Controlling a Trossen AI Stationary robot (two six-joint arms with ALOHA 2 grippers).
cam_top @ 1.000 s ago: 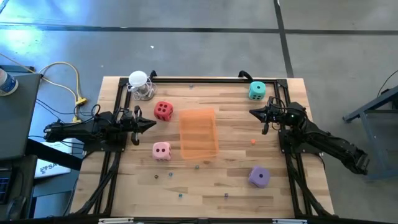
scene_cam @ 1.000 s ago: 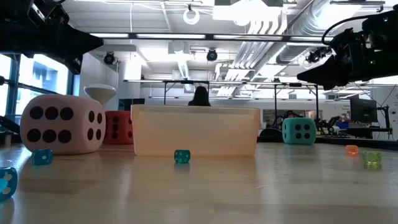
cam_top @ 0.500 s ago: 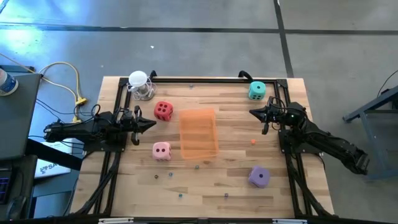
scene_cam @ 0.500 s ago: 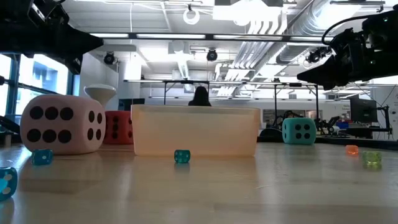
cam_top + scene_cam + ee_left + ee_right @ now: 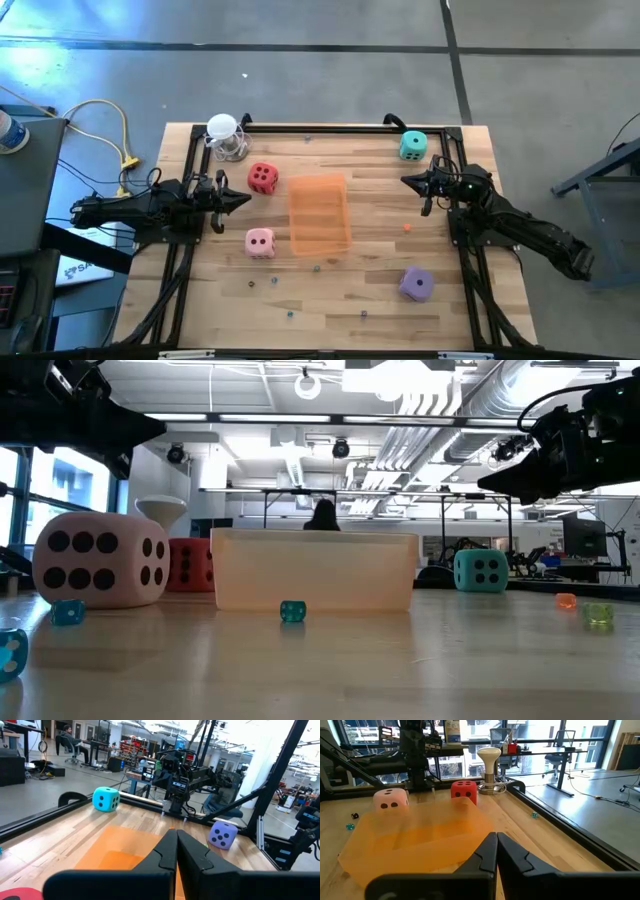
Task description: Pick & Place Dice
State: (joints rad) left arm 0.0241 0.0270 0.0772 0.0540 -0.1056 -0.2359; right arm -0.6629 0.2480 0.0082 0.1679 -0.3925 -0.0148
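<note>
**Both claws closed and empty above the counter; four dice lying apart from them**

Left claw [image 5: 242, 199]: held above the wooden counter [image 5: 370, 290] at its left side, fingers pressed together, nothing between them. It points toward the translucent orange plastic tray [image 5: 320, 213] at the counter's middle.

Right claw [image 5: 407, 181]: held above the right side of the counter, fingers pressed together, empty, also pointing toward the tray.

Dice:
- Red soft cube with dark pips [image 5: 263, 178]: on the counter just beside the tray's far left corner, near the left claw, not touching it.
- Pink soft cube with dark pips [image 5: 260, 242]: on the counter left of the tray's near end.
- Teal soft cube with dark pips [image 5: 412, 146]: near the far right corner of the counter, close to the right claw, apart from it.
- Purple soft cube with pips [image 5: 417, 284]: near the right edge toward the front, sitting tilted.

Other items: a white funnel-shaped object on a clear base [image 5: 224, 133] at the far left corner. Several tiny dice-like beads [image 5: 292, 611] lie scattered on the counter in front of the tray.
</note>
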